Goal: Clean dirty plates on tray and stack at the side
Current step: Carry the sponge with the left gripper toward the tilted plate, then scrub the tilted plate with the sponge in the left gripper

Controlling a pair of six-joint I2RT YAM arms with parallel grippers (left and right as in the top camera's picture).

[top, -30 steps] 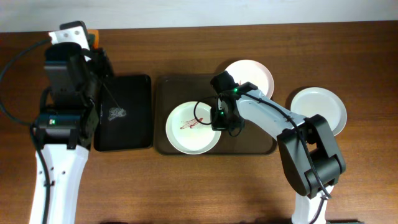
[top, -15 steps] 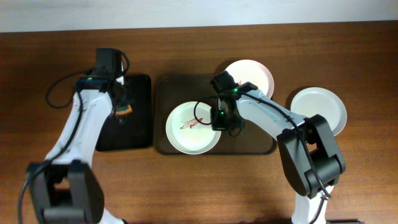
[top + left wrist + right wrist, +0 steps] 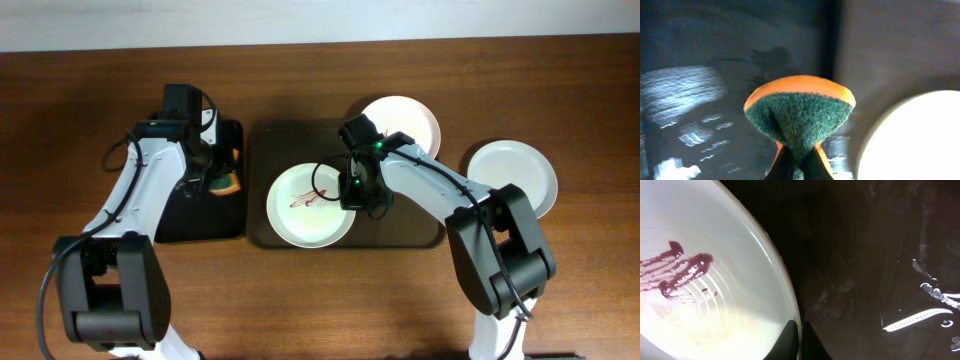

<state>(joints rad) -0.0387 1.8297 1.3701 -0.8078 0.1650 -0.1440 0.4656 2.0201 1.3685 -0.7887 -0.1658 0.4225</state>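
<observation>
Left tool (image 3: 797, 162) — closed on the sponge (image 3: 799, 112) — has been brought from the left edge of the desk (image 3: 40, 120) towards the stained plate (image 3: 310, 205), pinned mid-desk by the right tool (image 3: 799, 339), so wiping is judged near.

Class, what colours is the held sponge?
The sponge is orange with a green scrubbing face; clearest in the left wrist view.

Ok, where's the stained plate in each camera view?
Overhead: the stained plate sits at centre, on the brown tray.
Left wrist: probably the white curve at lower right, right of the sponge; no stain shows.
Right wrist: it fills the left half, its rim between the right gripper fingertips.
Shared landmark: the brown tray under it.
</observation>
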